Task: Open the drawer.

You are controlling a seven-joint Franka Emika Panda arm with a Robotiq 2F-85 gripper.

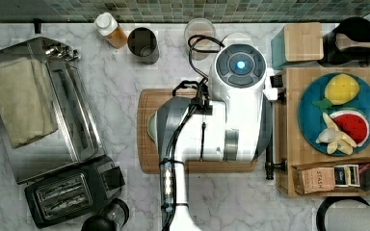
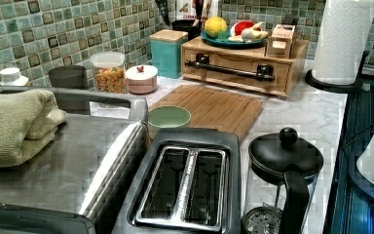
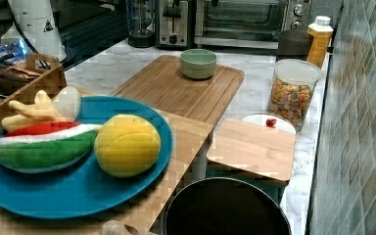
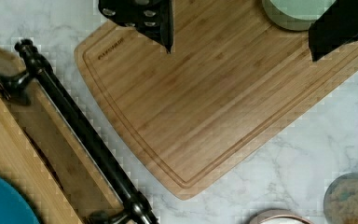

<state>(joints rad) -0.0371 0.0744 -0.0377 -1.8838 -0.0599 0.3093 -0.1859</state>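
We see the pincer (image 4: 240, 39) released above the cutting board (image 4: 205, 107), beside the drawer (image 4: 51, 154), seemingly shut.

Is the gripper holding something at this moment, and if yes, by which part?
Nothing is held. The gripper is open above the cutting board, apart from the drawer and its black handle bar.

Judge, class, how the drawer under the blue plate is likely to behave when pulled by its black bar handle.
The drawer looks rigid bamboo, so it should probably slide straight, not flex. Its bar handle, round and smooth, may be slippery for the open gripper. The box carries a loaded blue plate and a tea box; that weight likely helps it stay put.
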